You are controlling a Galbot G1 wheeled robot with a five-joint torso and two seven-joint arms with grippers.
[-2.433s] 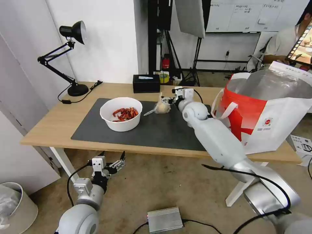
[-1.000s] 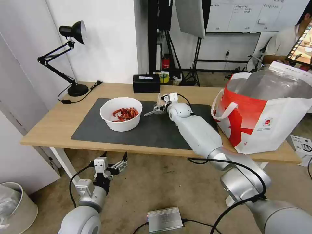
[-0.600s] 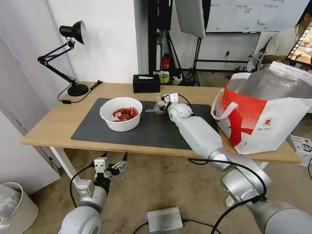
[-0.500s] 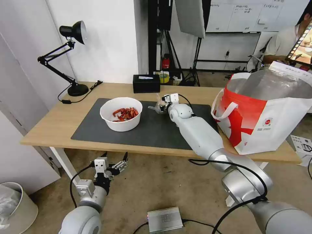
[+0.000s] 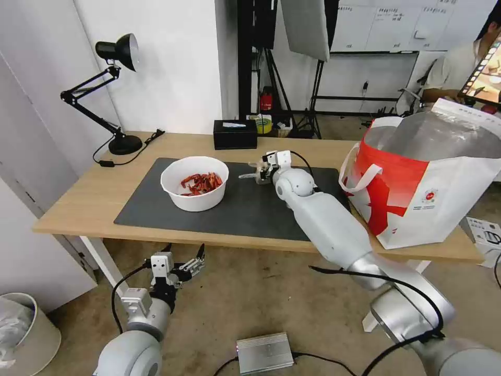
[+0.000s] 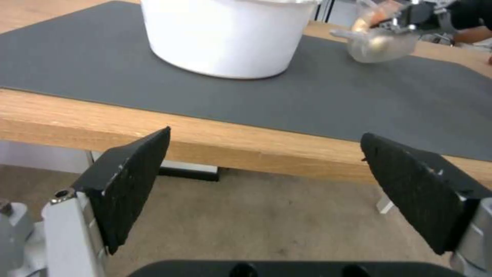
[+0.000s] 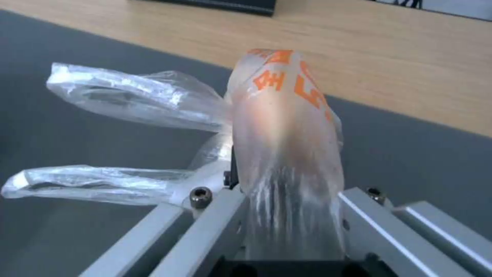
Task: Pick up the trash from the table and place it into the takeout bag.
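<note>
My right gripper (image 5: 265,169) is shut on the knotted clear bag (image 5: 255,175), holding it at the back of the dark grey mat (image 5: 245,209). In the right wrist view the bag (image 7: 287,127), printed in orange, is pinched between the fingers with its two loose handles sticking out. The white bowl of red scraps (image 5: 194,183) stands on the mat's left half, on the table (image 5: 78,203). At the table's right end the red-and-white takeout bag (image 5: 417,183) stands open. My left gripper (image 5: 189,263) is held open in front of the front edge; its view shows the bowl (image 6: 225,38) and bag (image 6: 382,44).
A black desk lamp (image 5: 117,57) stands at the table's back left and a black tissue box (image 5: 235,134) at the back middle. A white waste bin (image 5: 21,329) and a silver box (image 5: 264,352) are on the floor.
My right gripper has closed on the knotted bag, squeezing it, and has shifted it a little to the right. The left arm has stayed in front of the table.
</note>
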